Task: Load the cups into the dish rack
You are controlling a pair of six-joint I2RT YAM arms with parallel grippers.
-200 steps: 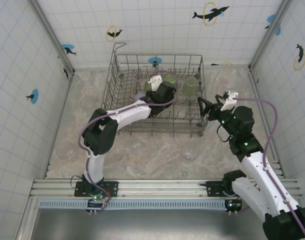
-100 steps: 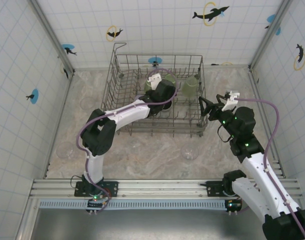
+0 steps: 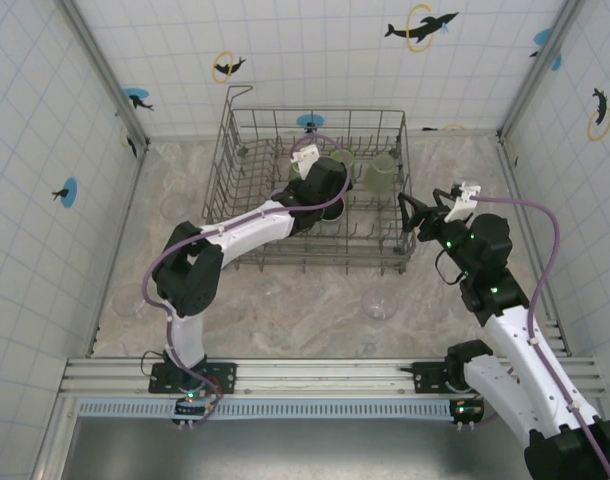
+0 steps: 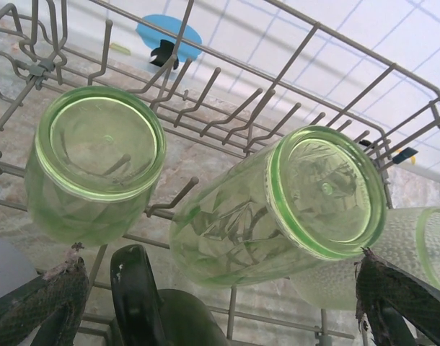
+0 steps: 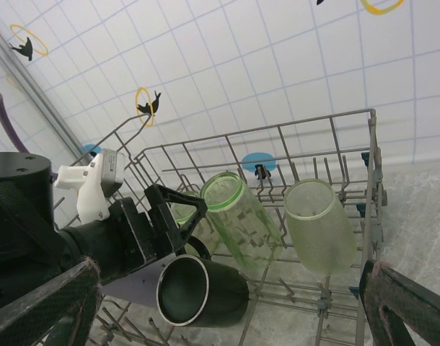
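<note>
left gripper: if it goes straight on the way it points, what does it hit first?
Probably the middle green tumbler, lying tilted on the dish rack tines between the open fingers of the left gripper. The black mug below it may be nearer; depth is unclear.

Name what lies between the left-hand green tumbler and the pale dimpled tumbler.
Another green tumbler, lying tilted; the left wrist view shows it.
</note>
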